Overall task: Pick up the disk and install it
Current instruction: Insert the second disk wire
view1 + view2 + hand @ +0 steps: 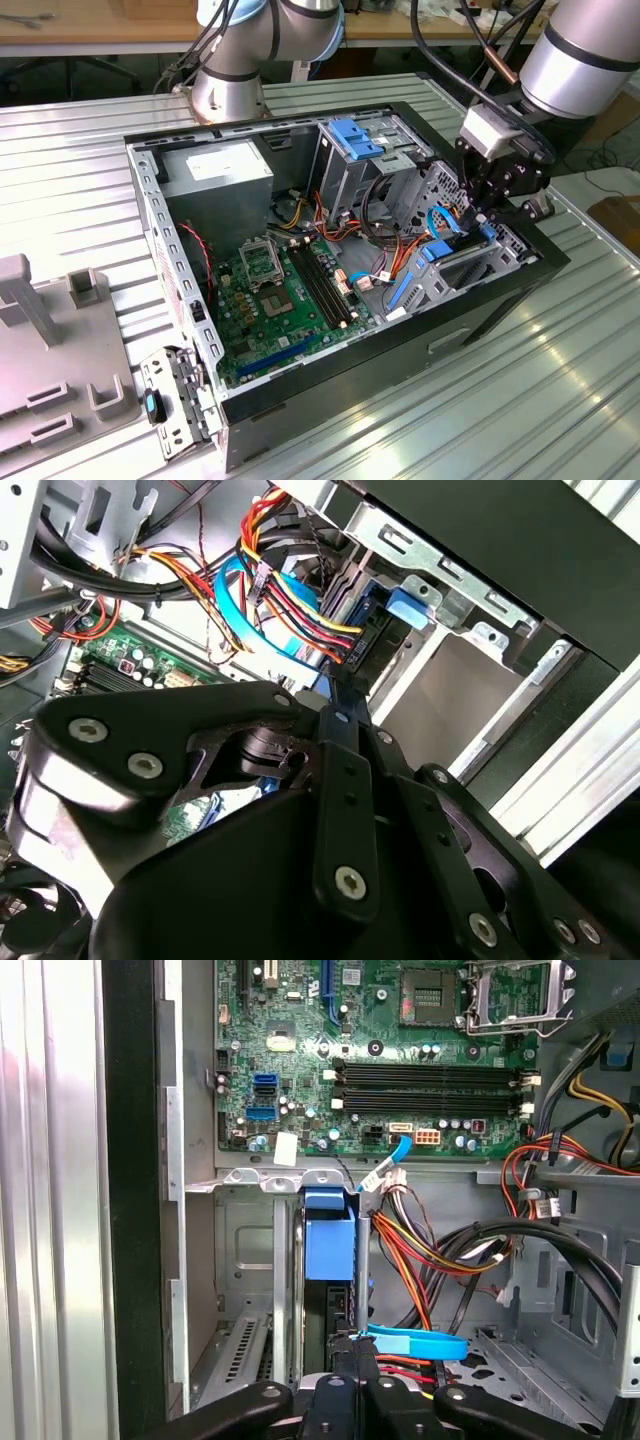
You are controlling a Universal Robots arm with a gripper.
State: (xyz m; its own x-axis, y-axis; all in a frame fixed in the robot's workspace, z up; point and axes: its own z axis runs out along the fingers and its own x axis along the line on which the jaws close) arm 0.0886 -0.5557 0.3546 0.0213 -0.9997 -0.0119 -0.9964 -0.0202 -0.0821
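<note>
The disk (330, 1245) stands on edge in a slot of the metal drive bay, at the corner of the open computer case (300, 395) on the exterior view's right. Its light-blue bracket (408, 607) faces out, and its dark end (338, 1305) faces my gripper. My gripper (356, 1348) is shut, its fingertips together right at that end of the disk. In the second wrist view the joined fingers (338, 710) reach to the blue part by the cable plugs. In the exterior view my gripper (487, 218) hangs over the bay.
A blue flat cable (415, 1342) and bundles of red, yellow and black wires (430, 1250) run close beside the fingers. The motherboard (280, 290) lies on the case floor, with the power-supply box (215, 175) at the back. A grey fixture (50, 340) stands on the ribbed table.
</note>
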